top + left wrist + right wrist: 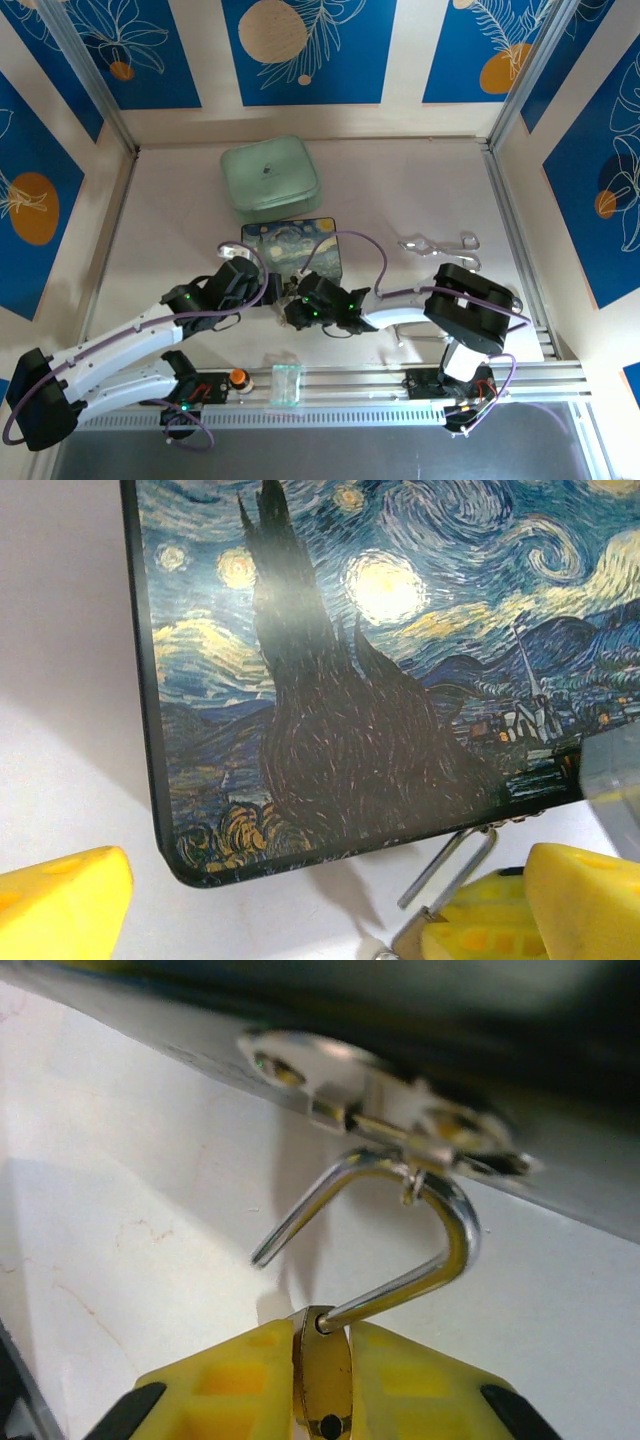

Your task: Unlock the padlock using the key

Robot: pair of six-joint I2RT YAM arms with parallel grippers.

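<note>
The painted box [295, 250] lies mid-table. The brass padlock [322, 1370] hangs at the box's front edge, its silver shackle [440, 1260] hooked through the box's metal latch [380, 1110]. One shackle end stands free of the body. My right gripper [322, 1338] is shut on the padlock body, with a yellow finger [230, 1380] pressed on each flat side. My left gripper [325, 910] is open just off the box's near-left corner [190, 865]. The shackle [450, 865] and the right gripper's fingers lie between its fingers. The key shows at the padlock body's lower end.
A mint-green zip case [270, 178] lies behind the box. A bent silver wire piece [440, 243] rests at the right. A small clear container [287, 383] and an orange knob [238, 377] sit on the rail by the arm bases.
</note>
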